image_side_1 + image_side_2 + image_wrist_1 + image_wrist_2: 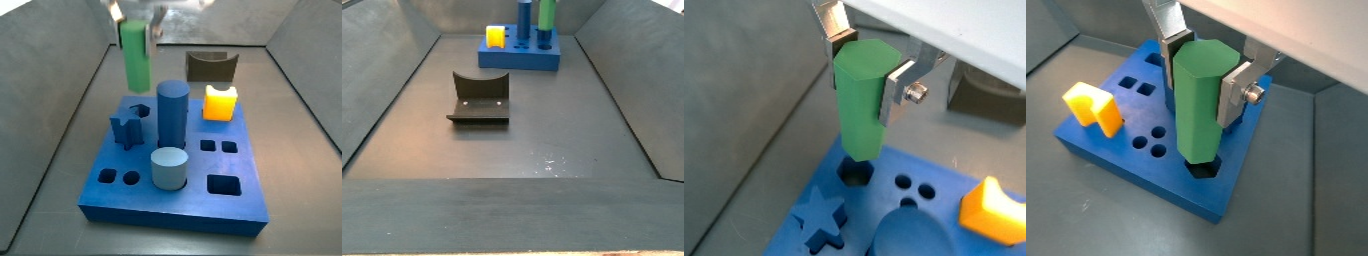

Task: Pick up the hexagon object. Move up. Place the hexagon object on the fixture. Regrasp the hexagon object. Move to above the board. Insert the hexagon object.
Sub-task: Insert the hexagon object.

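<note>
On the insert step now: my claw [1211, 62] is pinching the hexagon object [1200, 100] upright, tip still above its hole at the corner of the board [1106, 150]. Next I'd push straight down, keeping it vertical.

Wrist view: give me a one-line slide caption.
Tool holds the upright green hexagon object, its lower end above a hole in the blue board.

An orange-yellow block [221, 103] is glowing at the far right, near a tall blue cylinder [171, 110]. A blue star peg [128, 128] is standing just left of that cylinder and a pale blue cylinder [167, 167] nearer. A dark grey surface [543, 130] is lying beneath.
</note>
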Robot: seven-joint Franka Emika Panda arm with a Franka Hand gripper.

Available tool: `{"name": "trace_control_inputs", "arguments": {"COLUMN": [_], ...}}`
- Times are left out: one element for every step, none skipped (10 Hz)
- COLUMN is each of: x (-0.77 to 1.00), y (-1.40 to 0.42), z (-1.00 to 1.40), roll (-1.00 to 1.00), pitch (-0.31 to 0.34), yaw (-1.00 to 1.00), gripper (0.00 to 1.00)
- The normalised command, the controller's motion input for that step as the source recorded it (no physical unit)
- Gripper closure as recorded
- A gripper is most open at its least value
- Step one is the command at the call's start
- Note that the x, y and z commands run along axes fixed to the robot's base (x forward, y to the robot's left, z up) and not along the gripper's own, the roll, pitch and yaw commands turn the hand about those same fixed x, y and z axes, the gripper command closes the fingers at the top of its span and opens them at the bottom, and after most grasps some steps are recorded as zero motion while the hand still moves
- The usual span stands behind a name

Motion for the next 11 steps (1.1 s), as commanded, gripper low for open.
{"name": "trace_control_inputs", "arguments": {"x": [0.0,0.0,0.0,0.0,0.0,0.0,-0.14,-0.3,-0.29,-0.16,0.0], "y": [0.0,0.0,-0.12,-0.11,-0.09,-0.07,0.0,0.0,0.0,0.03,0.0], "z": [-0.66,-0.77,-0.67,-0.2,0.0,0.0,-0.01,-0.23,-0.27,-0.28,-0.45], "roll": [-0.22,-0.17,-0.14,-0.01,0.01,0.07,0.12,0.16,0.19,0.2,0.1], "pitch": [-0.17,-0.136,-0.189,-0.049,0.0,0.01,0.0,-0.021,-0.014,0.0,-0.014], "yaw": [-0.15,-0.09,-0.01,0.0,0.0,0.0,0.0,0.0,0.0,0.06,0.08], "gripper": [1.0,1.0,1.0,1.0,1.0,1.0,1.0,1.0,1.0,1.0,1.0]}}
